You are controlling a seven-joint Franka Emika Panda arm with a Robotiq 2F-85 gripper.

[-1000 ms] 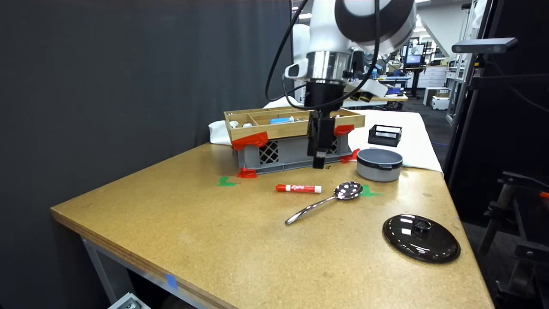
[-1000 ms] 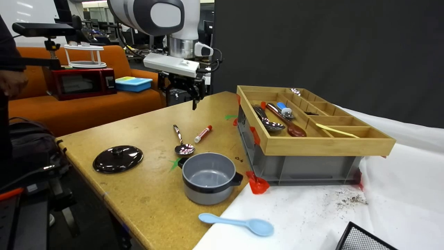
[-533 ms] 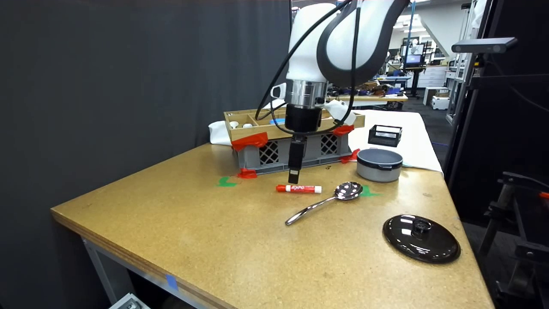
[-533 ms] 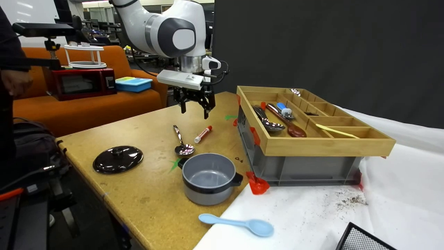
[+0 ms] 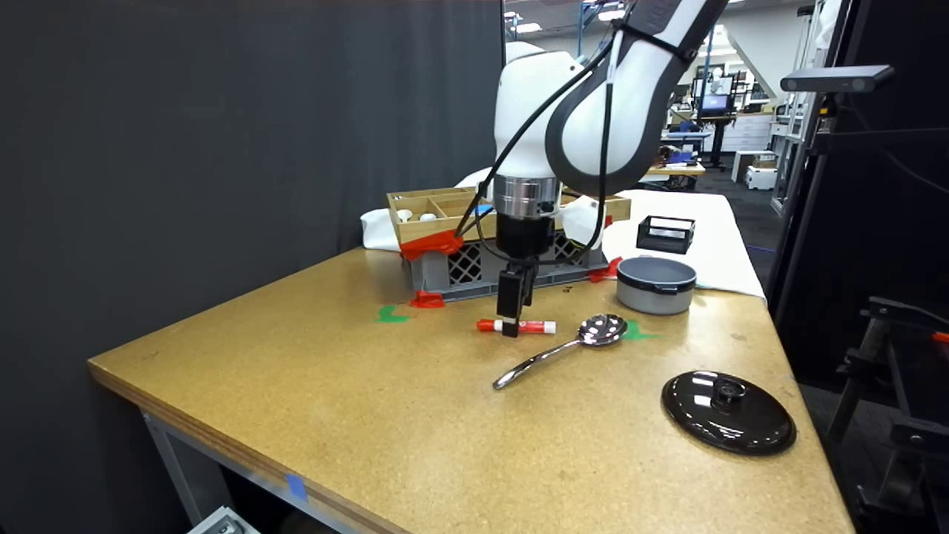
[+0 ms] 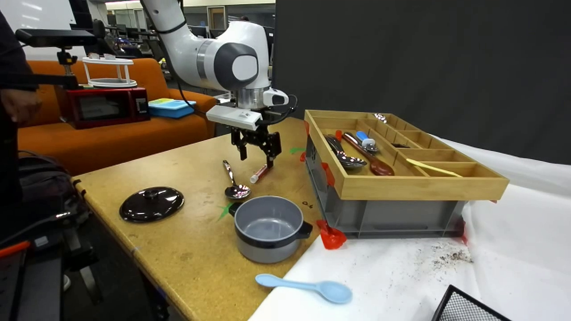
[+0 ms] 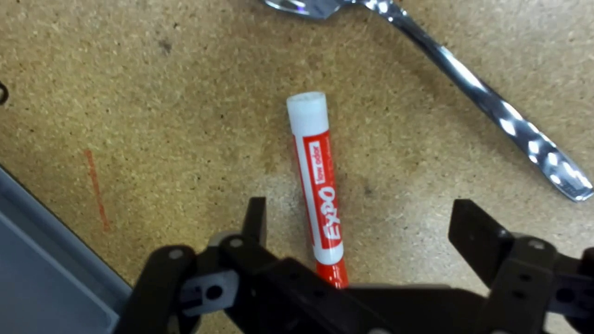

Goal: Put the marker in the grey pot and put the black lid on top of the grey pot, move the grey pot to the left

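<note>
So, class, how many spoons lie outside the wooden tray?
2: a metal spoon on the table near the marker, and a blue spoon by the grey pot, partly on the white sheet. Others could hide behind the crate.

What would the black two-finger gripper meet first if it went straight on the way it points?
Probably the tan wooden tabletop: the gripper points down, its jaws open on either side of the short cylindrical red-and-white marker. How much height is left is unclear.

This is a lab, with 1 robot arm (image 6: 227, 64), a mounted camera (image 5: 838, 79) and a workbench (image 5: 356, 415).
</note>
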